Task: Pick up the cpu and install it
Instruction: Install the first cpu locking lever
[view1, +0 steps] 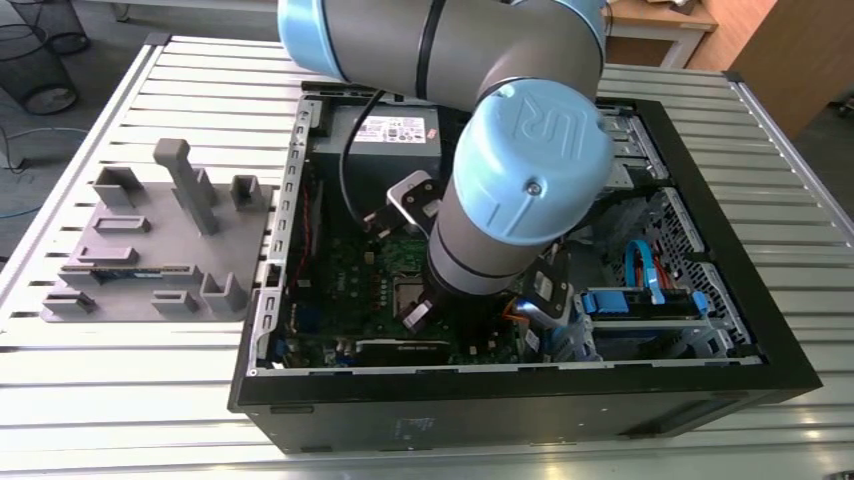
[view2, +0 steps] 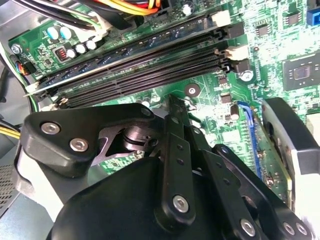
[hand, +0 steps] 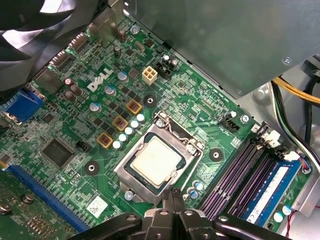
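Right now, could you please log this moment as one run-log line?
cpu: lying in socket | gripper: shut, empty, at socket edge

Site: robotics lab or workshop | slatted aluminium table (view1: 134, 400) with open computer case (view1: 534, 410), grey parts fixture (view1: 160, 240) | robot arm (view1: 534, 130) over case | wire bins (view1: 40, 60) on floor, far, exterior view's left | wooden furniture (view1: 754, 45) far, exterior view's right
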